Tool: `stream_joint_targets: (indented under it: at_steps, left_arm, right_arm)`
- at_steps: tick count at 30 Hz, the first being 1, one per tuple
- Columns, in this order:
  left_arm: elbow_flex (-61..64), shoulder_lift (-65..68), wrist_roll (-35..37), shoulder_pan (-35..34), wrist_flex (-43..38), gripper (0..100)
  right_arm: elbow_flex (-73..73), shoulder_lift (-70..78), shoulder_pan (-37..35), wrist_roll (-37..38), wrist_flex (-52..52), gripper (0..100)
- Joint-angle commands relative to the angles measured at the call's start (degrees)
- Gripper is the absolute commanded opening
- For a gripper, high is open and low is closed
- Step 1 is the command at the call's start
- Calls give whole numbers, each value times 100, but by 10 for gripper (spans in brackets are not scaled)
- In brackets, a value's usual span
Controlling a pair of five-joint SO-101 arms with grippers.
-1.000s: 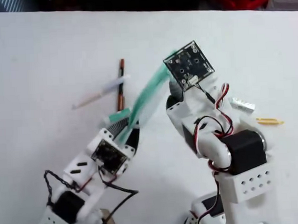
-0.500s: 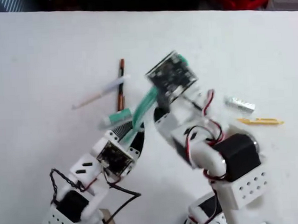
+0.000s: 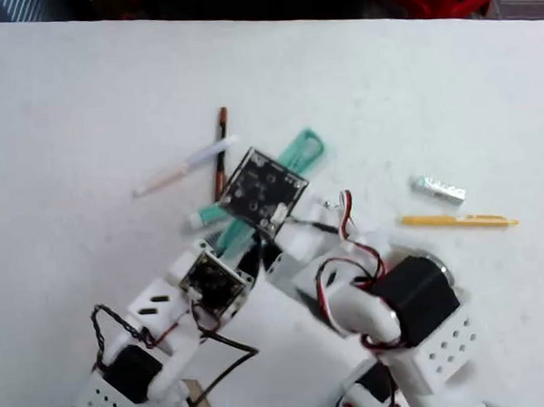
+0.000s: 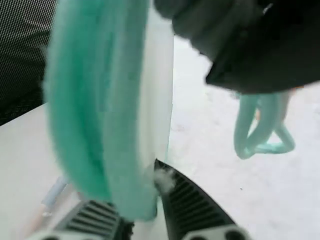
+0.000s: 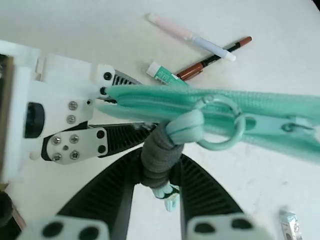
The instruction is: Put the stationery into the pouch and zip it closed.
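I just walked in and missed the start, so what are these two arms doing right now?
Both arms hold the green pouch. The left gripper clamps one end, and the right gripper pinches the zipper pull. A brown pen, a pink pen, a yellow pen and a small silver item lie on the table outside it.

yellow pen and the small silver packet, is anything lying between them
Nothing. In the high view the table between the yellow pen and the silver packet is bare.
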Motion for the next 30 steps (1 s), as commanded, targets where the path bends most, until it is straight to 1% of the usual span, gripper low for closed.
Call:
stream_joint_targets:
  at_steps: [1,3,6,8,13,18,21,23,26,28,30]
  left_arm:
    - [-721,-40,-53,-101,334,22]
    - [-949,-40,-53,-57,642,23]
    - [-1222,-40,-53,-48,993,23]
    - [-1327,-40,-44,-13,1108,23]
    - [-1371,-40,-44,505,1284,24]
    - [-1380,-40,-44,497,1240,24]
    - [-1371,-40,-35,497,1240,70]
    - [-1363,-40,273,488,1248,120]
    - [-1363,-40,1125,251,1222,189]
    - [-1363,-40,1565,66,1187,241]
    - [-1222,-40,1741,31,985,277]
  right_arm:
    - [-62,-22,681,79,-207,18]
    - [-62,-22,1059,-44,-435,18]
    - [-62,-13,1402,-475,-813,18]
    - [-62,13,1429,-615,-954,18]
    - [-44,31,1437,-651,-1077,18]
    - [-9,40,1587,-651,-1191,18]
    - [26,48,1815,-651,-1191,18]
    - [123,136,1886,-651,-1191,18]
    - [325,400,1877,-659,-1191,18]
    - [369,567,1868,-677,-1191,18]
    - [352,629,1868,-897,-1226,18]
